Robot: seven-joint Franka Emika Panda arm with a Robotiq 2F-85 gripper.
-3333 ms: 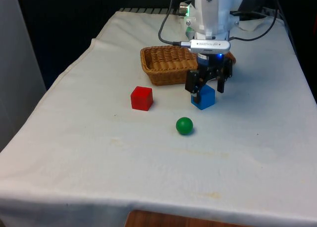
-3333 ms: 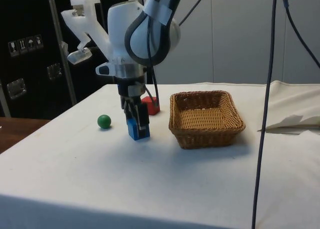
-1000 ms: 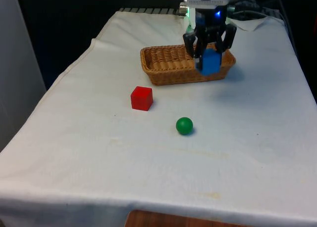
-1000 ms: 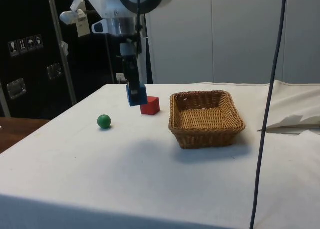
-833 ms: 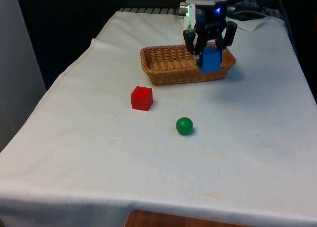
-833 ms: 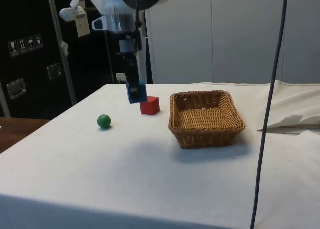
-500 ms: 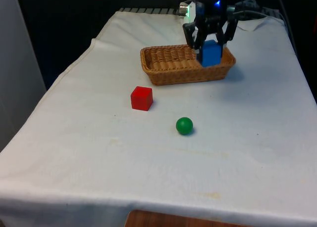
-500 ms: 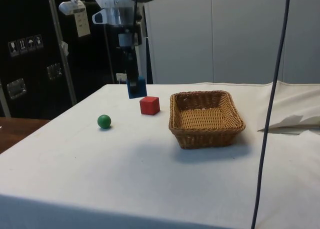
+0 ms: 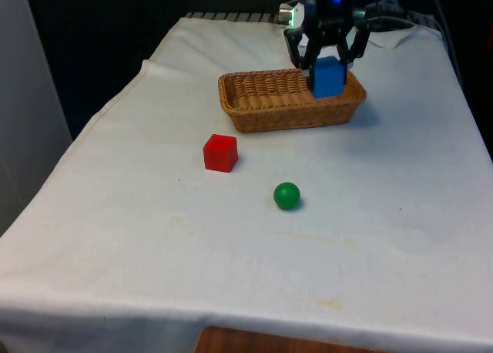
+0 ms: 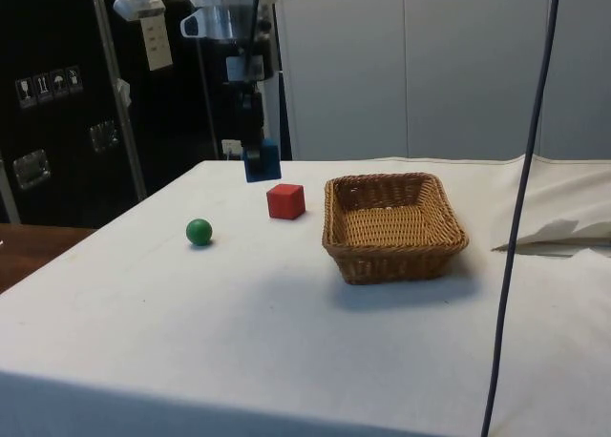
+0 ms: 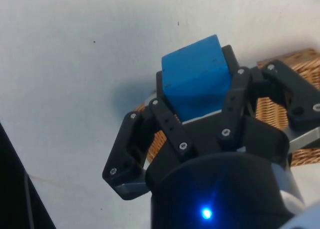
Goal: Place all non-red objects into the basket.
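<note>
Front view: hand (image 9: 326, 69) clamped on a blue cube (image 9: 328, 78), held raised in line with the wicker basket (image 9: 266, 99), toward the front view's right end of it. Red cube (image 9: 220, 152) and green ball (image 9: 286, 196) sit apart on the white tabletop (image 9: 154, 230), both well short of the basket.

Side view: hand (image 10: 255, 151) and blue cube (image 10: 262, 161) hang high above the cloth, nearer the camera than the red cube (image 10: 285, 200) and not yet over the basket (image 10: 392, 225). Green ball (image 10: 199, 231) lies nearer the table edge.

Wrist view: fingers (image 11: 170, 129) pinch the blue cube (image 11: 196, 78) on two sides; wicker rim (image 11: 287, 79) shows beside it.

Judgement: carry step, first non-red item. Next calls for travel across until centred over the basket, lowering, then release. Green ball remains; red cube stays put.
</note>
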